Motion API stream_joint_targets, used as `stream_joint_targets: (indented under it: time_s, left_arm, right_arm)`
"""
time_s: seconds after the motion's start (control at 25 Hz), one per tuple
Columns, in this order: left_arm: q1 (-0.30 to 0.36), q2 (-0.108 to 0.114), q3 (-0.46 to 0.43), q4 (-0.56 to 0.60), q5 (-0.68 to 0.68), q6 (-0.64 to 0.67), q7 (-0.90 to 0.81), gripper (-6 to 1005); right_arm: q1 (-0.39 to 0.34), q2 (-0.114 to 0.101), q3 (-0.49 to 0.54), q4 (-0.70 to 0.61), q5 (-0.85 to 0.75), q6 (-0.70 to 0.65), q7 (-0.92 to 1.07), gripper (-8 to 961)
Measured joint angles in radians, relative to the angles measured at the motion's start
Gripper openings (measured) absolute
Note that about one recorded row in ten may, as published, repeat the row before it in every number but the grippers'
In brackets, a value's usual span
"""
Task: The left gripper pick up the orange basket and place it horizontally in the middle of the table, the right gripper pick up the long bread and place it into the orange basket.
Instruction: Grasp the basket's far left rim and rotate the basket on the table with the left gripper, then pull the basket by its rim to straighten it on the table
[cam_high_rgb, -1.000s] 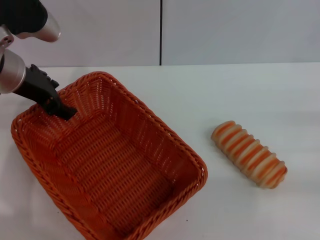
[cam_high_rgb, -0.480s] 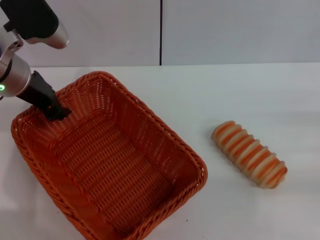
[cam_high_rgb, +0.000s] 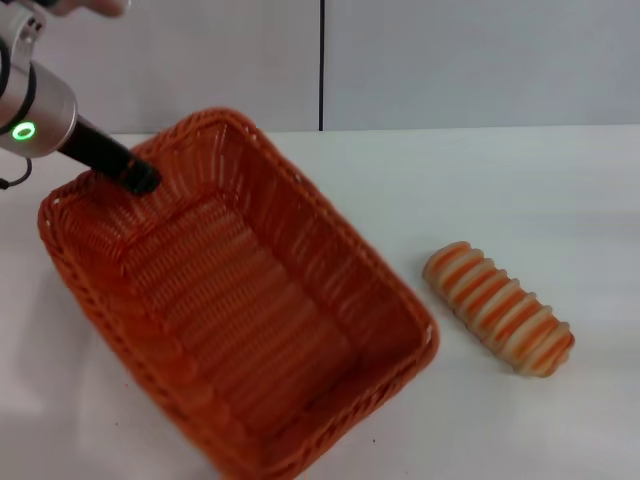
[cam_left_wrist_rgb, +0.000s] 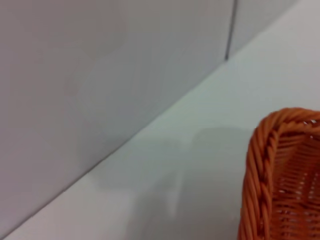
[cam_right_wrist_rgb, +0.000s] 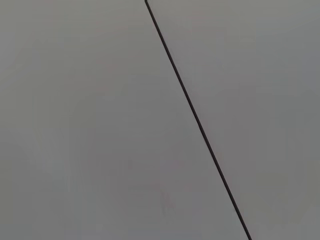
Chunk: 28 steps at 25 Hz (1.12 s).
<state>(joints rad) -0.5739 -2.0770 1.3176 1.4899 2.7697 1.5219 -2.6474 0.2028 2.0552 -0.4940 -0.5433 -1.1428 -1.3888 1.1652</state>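
The orange basket (cam_high_rgb: 250, 320) fills the left half of the head view, lying diagonally on the white table (cam_high_rgb: 520, 190), its far left end tilted up. My left gripper (cam_high_rgb: 138, 178) is shut on the rim at that raised far corner. The left wrist view shows a piece of the basket's braided rim (cam_left_wrist_rgb: 260, 165) above the table (cam_left_wrist_rgb: 165, 175). The long bread (cam_high_rgb: 498, 308), cream with orange stripes, lies on the table to the right of the basket, apart from it. The right gripper is out of view; its wrist view shows only a wall.
A grey wall (cam_high_rgb: 450, 60) with a dark vertical seam (cam_high_rgb: 322, 60) stands behind the table's far edge. Bare tabletop stretches between the basket and the bread and beyond the bread to the right.
My left gripper has risen and moved toward the far side, taking the basket's far end up with it. The basket has tilted and shifted slightly right. The bread has not moved.
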Motion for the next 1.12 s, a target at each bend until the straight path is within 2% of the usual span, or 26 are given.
stream_joint_targets:
  time_s: [0.16,0.32,0.48,0.6,0.64,0.76,1.12]
  left_arm:
    - [0.002,0.0,0.0,0.03,-0.002,-0.027,-0.088,217]
    - [-0.024,0.0,-0.005,0.017,0.018,-0.069,-0.181,183]
    - [-0.021,0.0,-0.005,0.018,0.049,-0.065,-0.221,173]
    - [0.005,0.001,-0.028,0.038,0.073,-0.033,-0.231,172]
    - [0.026,0.002,-0.052,0.05,0.082,-0.003,-0.232,171]
    - [0.065,0.004,-0.062,0.08,0.083,0.029,-0.232,169]
    - [0.161,-0.001,-0.034,0.144,0.033,0.07,-0.233,160]
  right_arm:
    - [0.026,-0.012,0.0,-0.002,-0.003,0.023,0.0,647]
    - [0.053,-0.037,-0.011,-0.009,-0.018,0.038,0.0,646]
    - [0.058,-0.043,-0.012,-0.022,-0.045,0.037,0.005,645]
    - [0.066,-0.058,-0.012,-0.015,-0.052,0.032,0.007,645]
    - [0.072,-0.07,-0.015,-0.002,-0.052,0.03,0.008,644]
    - [0.081,-0.08,-0.025,0.008,-0.053,0.029,0.008,644]
    - [0.098,-0.084,-0.056,0.013,-0.057,0.029,0.009,642]
